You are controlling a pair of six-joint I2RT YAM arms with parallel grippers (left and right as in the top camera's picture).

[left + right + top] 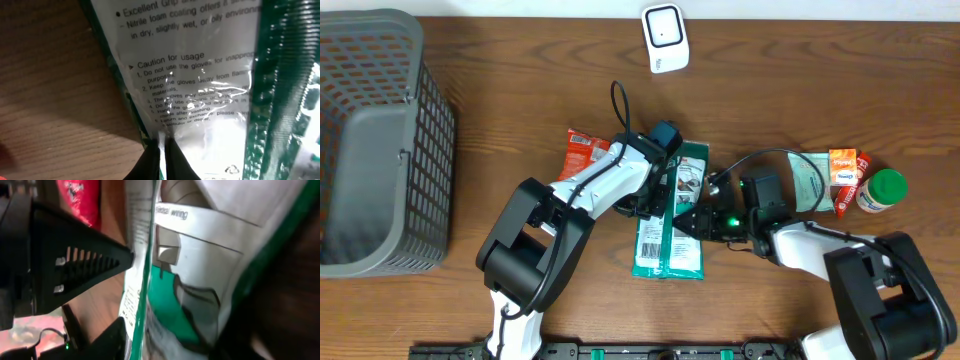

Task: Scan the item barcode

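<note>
Left gripper (161,146) on glove packet (200,75) edge

Your left arm (590,185) reaches forward and to the right from its base with the wrist tipped downward. The left gripper (161,147) has its two dark fingers pressed together, with barely a slit between them. Your right arm (810,245) stretches low toward the left, and the right gripper (127,290) has its jaws standing apart.
</note>
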